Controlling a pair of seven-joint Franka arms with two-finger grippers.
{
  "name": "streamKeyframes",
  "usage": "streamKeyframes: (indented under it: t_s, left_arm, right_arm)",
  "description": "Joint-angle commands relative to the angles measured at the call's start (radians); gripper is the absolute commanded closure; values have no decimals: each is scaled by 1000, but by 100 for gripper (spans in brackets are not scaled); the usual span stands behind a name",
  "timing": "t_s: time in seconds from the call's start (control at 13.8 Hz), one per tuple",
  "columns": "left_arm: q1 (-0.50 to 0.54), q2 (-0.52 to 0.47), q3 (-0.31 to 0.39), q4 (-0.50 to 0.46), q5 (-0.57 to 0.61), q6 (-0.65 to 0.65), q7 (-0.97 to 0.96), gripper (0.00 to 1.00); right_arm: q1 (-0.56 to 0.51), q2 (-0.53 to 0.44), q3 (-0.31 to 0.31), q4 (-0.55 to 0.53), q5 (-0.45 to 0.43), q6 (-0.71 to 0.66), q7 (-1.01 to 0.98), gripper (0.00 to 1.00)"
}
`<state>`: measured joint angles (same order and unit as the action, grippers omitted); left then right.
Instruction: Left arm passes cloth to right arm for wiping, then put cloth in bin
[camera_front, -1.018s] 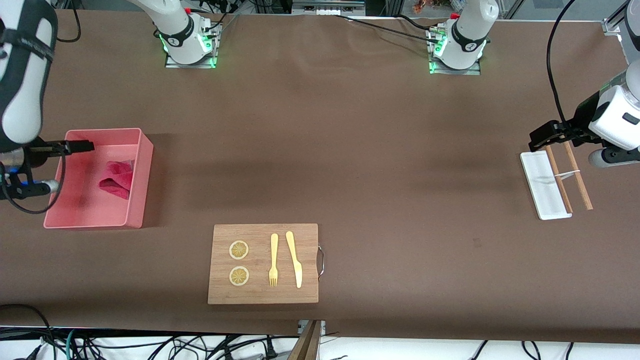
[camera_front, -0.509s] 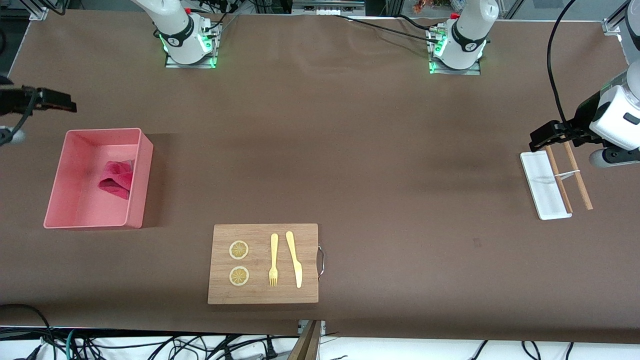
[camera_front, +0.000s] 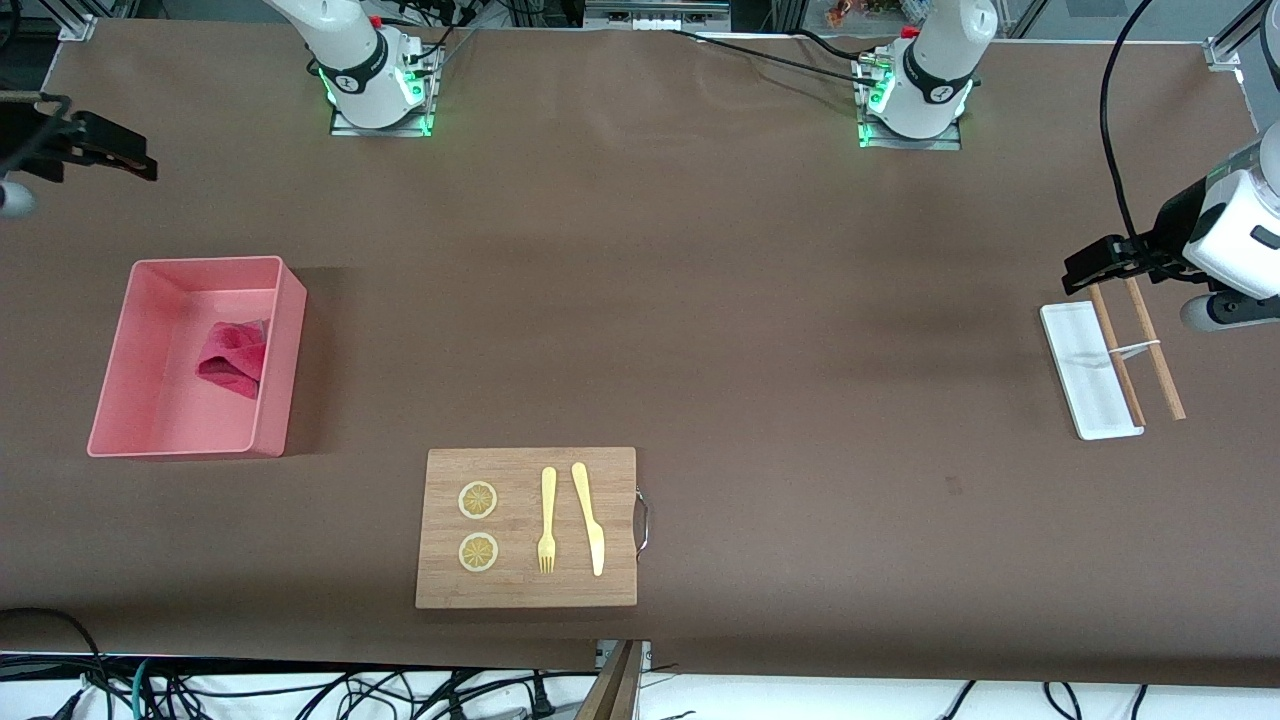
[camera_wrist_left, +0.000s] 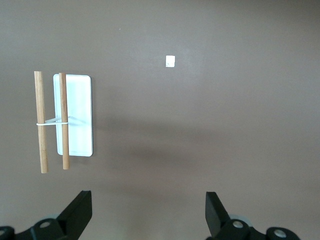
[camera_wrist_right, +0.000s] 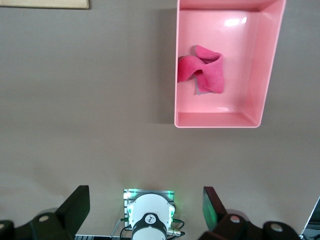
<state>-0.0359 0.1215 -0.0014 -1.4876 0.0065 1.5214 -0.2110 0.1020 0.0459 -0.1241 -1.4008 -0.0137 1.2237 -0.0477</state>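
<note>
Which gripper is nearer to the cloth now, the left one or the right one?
Right. The right gripper is up in the air at the bin's end of the table, where the cloth lies. The left gripper hangs over the white tray at the left arm's end.

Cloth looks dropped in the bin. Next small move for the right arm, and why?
Probably just retract the right gripper toward its rest pose. The cloth lies loose in the pink bin, held by nothing. The right gripper's jaws are open and empty, over bare table farther from the front camera than the bin. The left gripper waits above the white tray.
</note>
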Motion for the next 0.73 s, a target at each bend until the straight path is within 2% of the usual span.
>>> streamKeyframes:
  t_s: [0.0,0.22,0.51,0.65]
  left_arm:
    - [7,3,-6,26,13,-23,9,0]
    - [11,6,-3,58,13,-23,5,0]
    - [27,3,-3,36,-75,2,-10,0]
    - [53,-20,-3,-12,-74,19,-8,0]
  right_arm:
    - [-36,-61,35,-72,-12,45,-4,0]
    - [-41,-61,61,-83,-9,43,5,0]
    - [-45,-34,60,-72,-11,42,-9,0]
    - [-44,-26,60,-55,-11,37,-9,0]
